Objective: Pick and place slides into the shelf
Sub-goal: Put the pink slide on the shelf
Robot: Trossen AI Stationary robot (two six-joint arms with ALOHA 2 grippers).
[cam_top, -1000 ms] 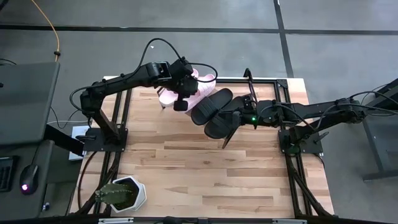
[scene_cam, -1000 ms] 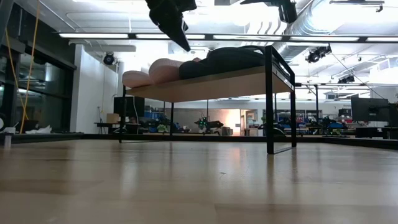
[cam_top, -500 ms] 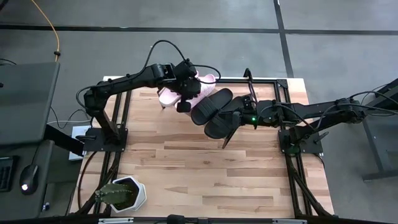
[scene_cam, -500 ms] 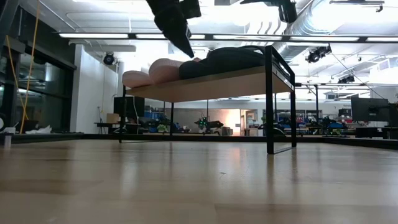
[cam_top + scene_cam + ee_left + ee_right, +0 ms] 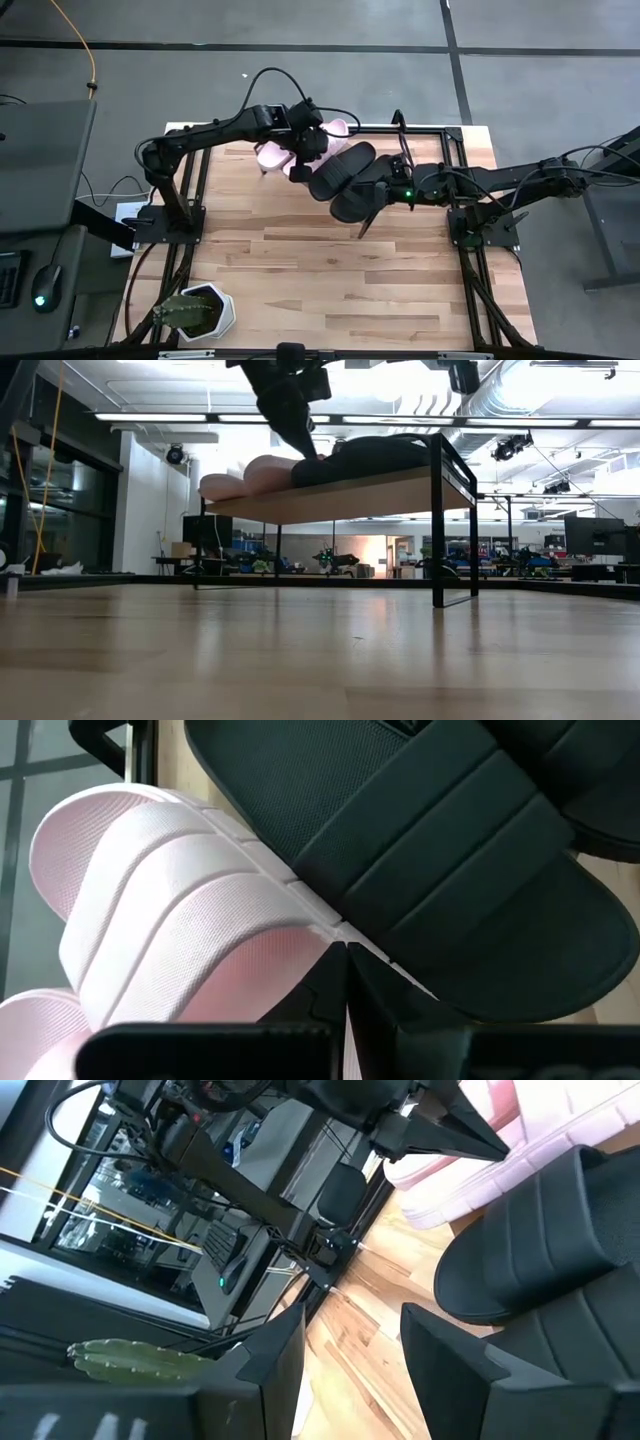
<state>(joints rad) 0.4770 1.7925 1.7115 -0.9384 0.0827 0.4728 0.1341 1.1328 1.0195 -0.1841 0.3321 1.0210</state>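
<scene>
Two pale pink slides and two black slides lie side by side on the slanted wooden shelf at the table's far side. My left gripper is shut and points steeply down at the seam between the nearer pink slide and the black slide beside it. My right gripper hovers open at the right, by the other black slide, and only bare table shows between its fingers. My left gripper's shut fingertips meet the pink slide's side edge where it butts against the black slide's edge. They come slanting down from above and from the table's left. Both slides lie flat on the shelf board.
The shelf's black wire frame stands around the slides. A cactus in a white pot sits at the table's near left corner. Bare wooden tabletop fills the near half.
My left gripper has sunk and gone toward the table's right, from above the pink slides down to the seam between the pink and the black slide. The right arm has kept still.
</scene>
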